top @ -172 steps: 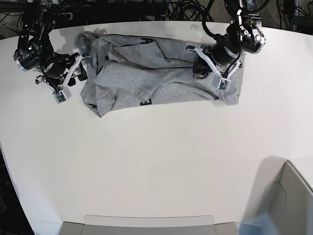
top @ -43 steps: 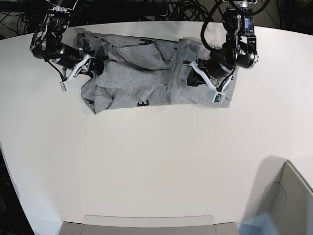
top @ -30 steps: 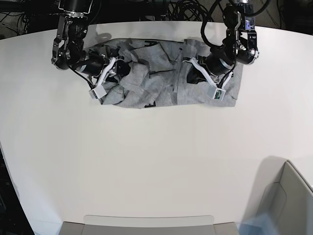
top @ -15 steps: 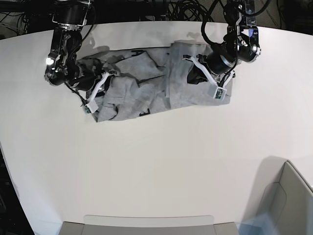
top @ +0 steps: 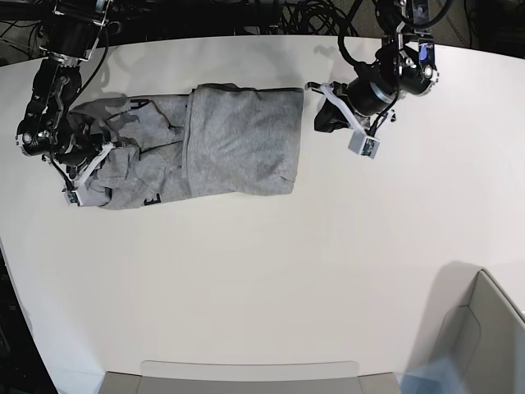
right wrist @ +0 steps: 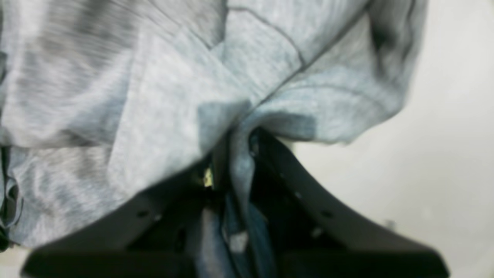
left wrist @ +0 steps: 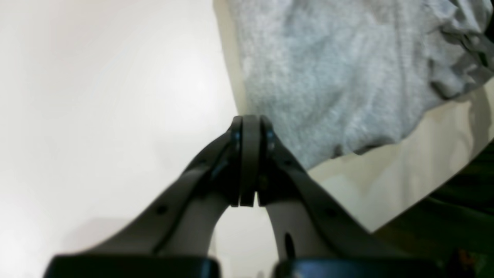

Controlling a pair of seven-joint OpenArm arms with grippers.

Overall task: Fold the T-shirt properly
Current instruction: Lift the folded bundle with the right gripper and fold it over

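The heather-grey T-shirt (top: 242,139) lies on the white table (top: 262,271) at the back left. Its right part is folded over flat with the plain side up, and its left part (top: 135,168) is bunched, with bits of black lettering showing. My right gripper (top: 97,160) is shut on the bunched left edge; the right wrist view shows cloth (right wrist: 216,88) pinched between the jaws (right wrist: 235,166). My left gripper (top: 322,119) is shut and empty, just right of the shirt's folded edge. In the left wrist view its fingertips (left wrist: 249,162) meet over bare table beside the cloth (left wrist: 328,77).
Cables and dark gear (top: 271,16) run along the table's far edge. A grey bin (top: 484,345) stands at the front right corner. A grey tray edge (top: 246,377) shows at the front.
The shirt's right part has been folded over leftward and the whole shirt has slid left. My left gripper has let go and is off the cloth. My right gripper has moved left, and closed on the cloth.
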